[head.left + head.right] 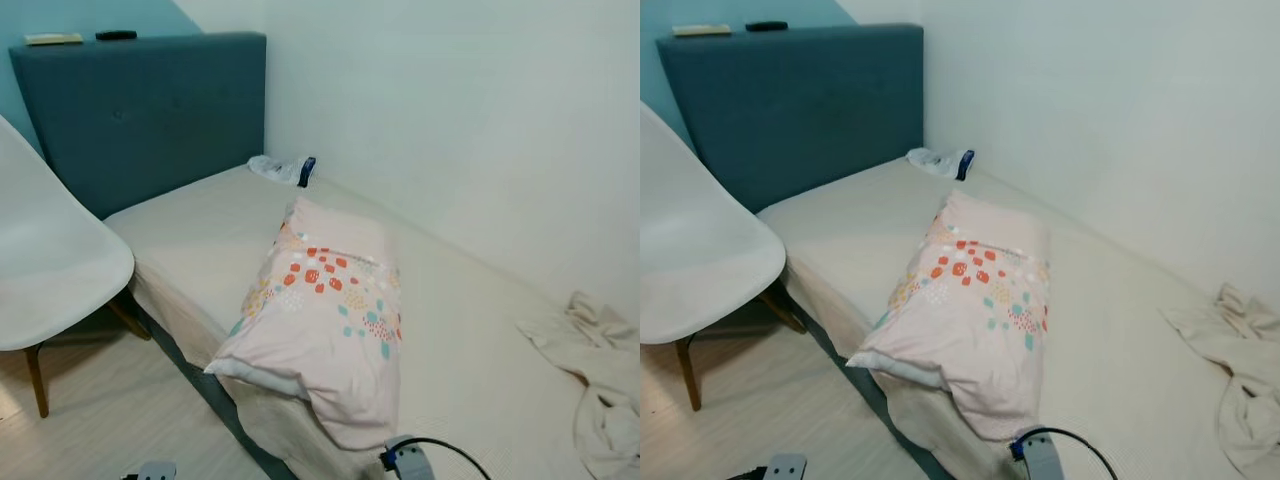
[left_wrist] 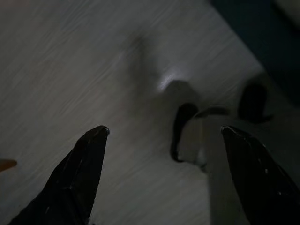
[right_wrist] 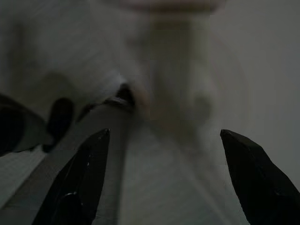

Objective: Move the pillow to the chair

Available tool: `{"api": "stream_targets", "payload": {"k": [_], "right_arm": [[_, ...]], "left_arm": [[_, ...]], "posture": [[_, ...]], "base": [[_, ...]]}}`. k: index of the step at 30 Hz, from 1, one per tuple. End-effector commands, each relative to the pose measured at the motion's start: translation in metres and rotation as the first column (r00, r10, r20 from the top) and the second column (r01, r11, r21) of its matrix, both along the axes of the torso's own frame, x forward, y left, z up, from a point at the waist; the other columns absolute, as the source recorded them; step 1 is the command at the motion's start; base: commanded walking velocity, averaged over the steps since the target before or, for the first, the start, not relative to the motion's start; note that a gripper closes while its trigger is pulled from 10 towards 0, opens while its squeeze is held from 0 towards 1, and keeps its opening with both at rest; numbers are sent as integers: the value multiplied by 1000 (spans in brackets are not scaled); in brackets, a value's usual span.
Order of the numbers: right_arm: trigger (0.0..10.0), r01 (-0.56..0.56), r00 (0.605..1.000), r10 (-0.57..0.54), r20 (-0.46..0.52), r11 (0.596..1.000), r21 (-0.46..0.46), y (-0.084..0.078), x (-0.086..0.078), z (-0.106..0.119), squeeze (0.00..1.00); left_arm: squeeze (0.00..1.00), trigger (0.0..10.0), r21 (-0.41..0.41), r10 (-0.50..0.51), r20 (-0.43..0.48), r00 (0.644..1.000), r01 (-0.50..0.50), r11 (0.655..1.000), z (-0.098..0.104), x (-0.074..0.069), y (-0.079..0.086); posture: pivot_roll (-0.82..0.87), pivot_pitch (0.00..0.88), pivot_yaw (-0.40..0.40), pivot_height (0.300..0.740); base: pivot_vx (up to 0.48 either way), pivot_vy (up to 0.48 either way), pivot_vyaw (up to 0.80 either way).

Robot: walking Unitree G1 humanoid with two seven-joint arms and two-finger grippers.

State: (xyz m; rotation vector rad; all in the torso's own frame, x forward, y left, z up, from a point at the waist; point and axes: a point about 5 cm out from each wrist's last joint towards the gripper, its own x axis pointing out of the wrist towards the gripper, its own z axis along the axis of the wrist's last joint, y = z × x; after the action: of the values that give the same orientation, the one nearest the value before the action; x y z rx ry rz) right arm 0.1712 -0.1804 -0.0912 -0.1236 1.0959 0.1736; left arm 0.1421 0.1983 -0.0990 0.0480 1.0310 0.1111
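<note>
The left gripper [image 2: 164, 136] is seen in its wrist view hanging over pale wooden floor [image 2: 70, 61], its two black fingers [image 2: 79, 173] held wide apart with nothing between them. The right gripper [image 3: 164, 136] is likewise seen with its fingers [image 3: 253, 173] spread apart and empty, pointed down at a dim, blurred surface that cannot be made out clearly.

In the head views, the pillow [image 1: 330, 310] is found lying lengthwise on the bed [image 1: 200, 230], near the bed's front edge, with its lower end drooping slightly over that edge. It is pale pink, printed with orange, teal and yellow spots. The white chair [image 1: 50, 270] is placed on the floor just beside the bed, to the robot's left, apart from the pillow. A blue headboard [image 1: 140, 110] is set against the wall behind the chair. A small crumpled packet [image 1: 283, 169] is seen in the bed's far corner, and a rumpled cream cloth [image 1: 595, 370] is spread on the mattress at the right.
</note>
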Motion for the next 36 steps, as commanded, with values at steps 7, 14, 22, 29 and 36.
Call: {"api": "stream_targets", "payload": {"k": [7,14,22,29,36], "right_arm": [[10000,-13,1000,13,9,1000,15,7,3,1,0],[10000,99,986,-122,116,977,188,22,34,16,0],[10000,104,936,-211,281,930,353,35,89,53,0],[10000,144,885,-331,329,865,481,36,118,78,0],[10000,179,887,-355,296,854,488,36,124,82,0]], "left_arm": [[0,10000,19,36,-34,999,-36,999,-3,-10,4],[0,10000,27,30,-39,999,-29,999,-3,-11,5],[0,10000,34,19,-40,999,-18,999,-3,-10,5],[0,10000,52,12,-39,999,-10,999,-3,-9,7],[0,10000,87,11,-43,999,-7,996,-2,-11,12]], "posture": [[159,0,-103,740],[151,0,-97,740],[145,0,-92,740],[141,0,-87,740],[145,0,-83,735]], "base": [[129,0,0],[0,0,-775],[0,0,-775],[0,0,0],[0,0,0]]}}
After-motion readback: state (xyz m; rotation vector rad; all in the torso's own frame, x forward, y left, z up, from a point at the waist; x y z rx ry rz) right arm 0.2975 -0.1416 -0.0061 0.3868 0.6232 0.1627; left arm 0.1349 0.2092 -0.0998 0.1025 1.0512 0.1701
